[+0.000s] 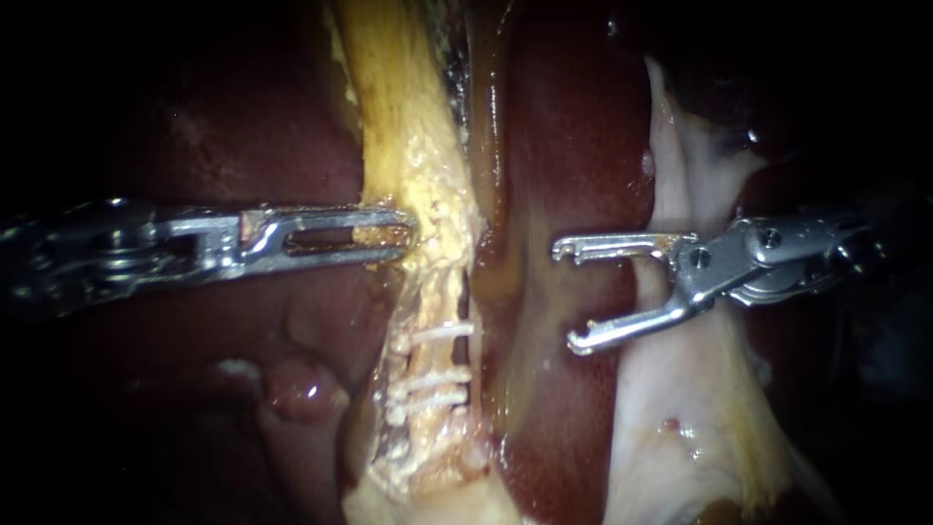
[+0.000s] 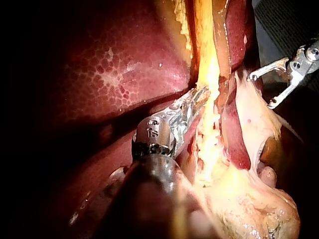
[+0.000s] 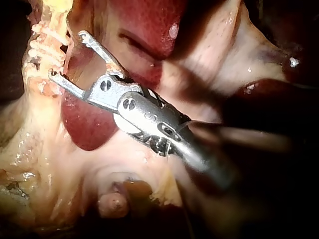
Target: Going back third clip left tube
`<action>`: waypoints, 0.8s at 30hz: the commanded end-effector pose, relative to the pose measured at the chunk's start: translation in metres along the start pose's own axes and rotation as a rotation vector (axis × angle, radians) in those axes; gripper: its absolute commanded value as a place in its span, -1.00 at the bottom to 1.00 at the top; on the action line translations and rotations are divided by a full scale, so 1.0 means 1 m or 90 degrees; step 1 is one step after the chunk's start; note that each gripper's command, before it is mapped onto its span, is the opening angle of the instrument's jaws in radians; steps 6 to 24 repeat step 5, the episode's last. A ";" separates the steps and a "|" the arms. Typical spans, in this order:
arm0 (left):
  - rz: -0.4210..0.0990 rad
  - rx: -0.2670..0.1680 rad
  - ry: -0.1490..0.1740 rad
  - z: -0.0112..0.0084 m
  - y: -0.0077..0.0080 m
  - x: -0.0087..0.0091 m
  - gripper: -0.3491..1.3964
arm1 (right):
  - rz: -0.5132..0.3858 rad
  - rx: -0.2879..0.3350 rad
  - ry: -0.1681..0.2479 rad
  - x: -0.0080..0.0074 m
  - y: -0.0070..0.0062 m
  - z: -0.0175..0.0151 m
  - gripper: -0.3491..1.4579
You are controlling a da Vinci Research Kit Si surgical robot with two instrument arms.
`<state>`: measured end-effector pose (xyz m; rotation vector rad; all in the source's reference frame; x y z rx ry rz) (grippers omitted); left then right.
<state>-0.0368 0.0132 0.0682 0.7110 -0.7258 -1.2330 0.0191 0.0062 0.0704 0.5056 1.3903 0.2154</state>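
The tube (image 1: 408,117) is yellow, its clips (image 1: 432,377) white, the liver (image 2: 114,69) dark red with a fine honeycomb pattern

The left instrument (image 1: 389,236) comes in level from the left, its dark shaft giving way to a bright metal wrist and a long slotted tip that points straight across toward the middle. In the left wrist view it (image 2: 194,97) reaches up and away from the camera, the tip slim and narrow.

The right instrument (image 1: 568,297) enters from the right, bent slightly at its wrist. Its jaws stand wide open and hold nothing, the upper one level and the lower one angled downward, both hooked at the tips. The right wrist view (image 3: 67,55) shows the same wide spread.
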 end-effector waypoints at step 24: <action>0.000 0.000 0.000 -0.0001 0.0000 -0.0001 -1.00 | 0.001 0.000 0.000 0.0001 -0.0002 0.0000 0.05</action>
